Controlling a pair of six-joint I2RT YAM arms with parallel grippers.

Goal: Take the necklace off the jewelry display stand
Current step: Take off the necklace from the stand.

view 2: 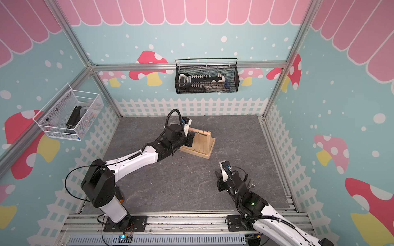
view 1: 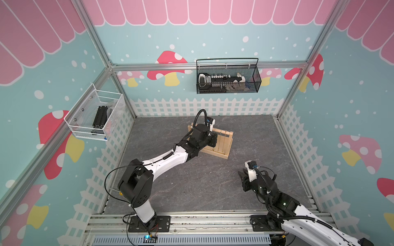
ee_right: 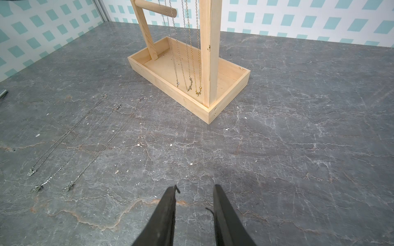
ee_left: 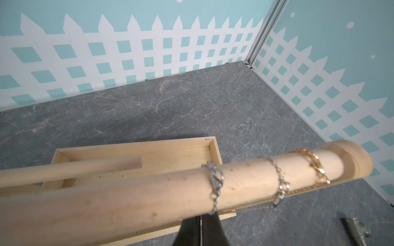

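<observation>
The jewelry display stand (view 1: 225, 147) (view 2: 206, 147) is pale wood and stands at the back middle of the grey table. Three chains loop over its round dowel bar (ee_left: 149, 191): a silver necklace (ee_left: 216, 181), a second silver one (ee_left: 281, 185) and a gold one (ee_left: 317, 168). My left gripper (ee_left: 200, 217) (view 1: 213, 139) sits just under the bar, shut on the first silver necklace's hanging strand. In the right wrist view the three chains (ee_right: 187, 53) hang down into the stand's tray (ee_right: 226, 100). My right gripper (ee_right: 195, 189) (view 1: 242, 173) hovers open over bare table in front of the stand, holding nothing.
Three thin necklaces (ee_right: 85, 138) lie stretched out side by side on the table, left of the stand in the right wrist view. A black wire basket (view 1: 228, 78) hangs on the back wall. A white mesh basket (view 1: 93, 115) hangs on the left wall.
</observation>
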